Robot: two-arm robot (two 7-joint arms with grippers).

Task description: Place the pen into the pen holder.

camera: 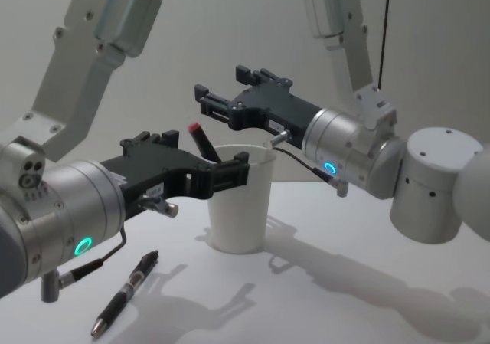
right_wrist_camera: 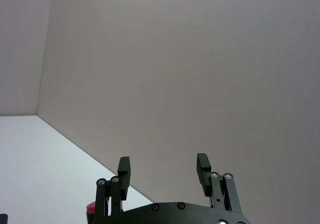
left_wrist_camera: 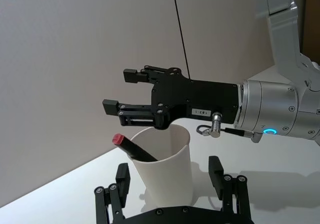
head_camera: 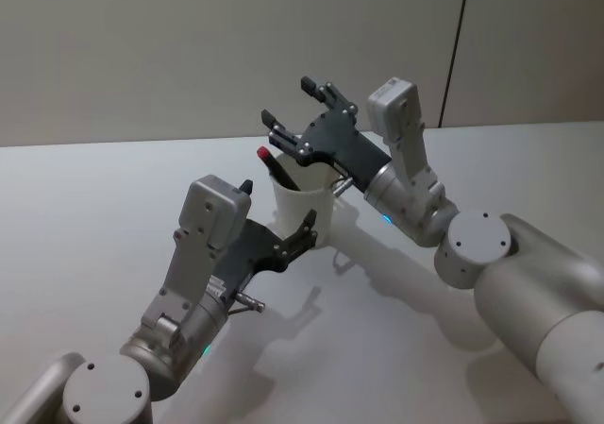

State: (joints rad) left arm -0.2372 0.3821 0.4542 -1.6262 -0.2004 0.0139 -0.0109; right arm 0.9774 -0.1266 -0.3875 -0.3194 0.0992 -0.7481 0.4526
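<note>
The pen holder (head_camera: 304, 214) is a white paper cup standing upright on the table, also seen in the chest view (camera: 241, 206). A dark pen with a red end (head_camera: 268, 161) leans inside it, its red tip above the rim (left_wrist_camera: 119, 139). My right gripper (head_camera: 289, 102) hovers open just above the pen's tip and the rim, holding nothing (camera: 222, 83). My left gripper (left_wrist_camera: 169, 171) is open, and its fingers are just short of the cup, on its near side.
A second pen (camera: 126, 290), black with a silver tip, lies on the white table (camera: 344, 298) in front of the cup, below my left arm. A plain wall stands behind the table.
</note>
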